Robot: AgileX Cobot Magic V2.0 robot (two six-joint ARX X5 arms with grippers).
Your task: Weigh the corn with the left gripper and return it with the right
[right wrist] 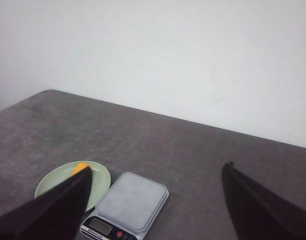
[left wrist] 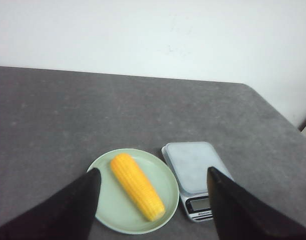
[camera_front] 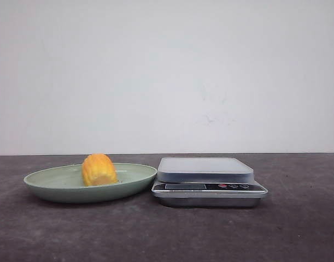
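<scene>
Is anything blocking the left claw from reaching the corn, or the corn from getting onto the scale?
Nothing visible. The left gripper is open above the corn, which lies uncovered in the green plate. The scale beside it is bare.

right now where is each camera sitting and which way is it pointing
Front view: low at table height, facing the far wall; corn end-on in the green plate, scale to its right; no arm shows.
Left wrist view: high above the table, looking down at the plate, corn and scale; left hand, fingers wide apart.
Right wrist view: high and farther back, scale nearest; right hand, fingers wide apart, one finger hiding part of the plate.
All three share corn, plate, scale.
</scene>
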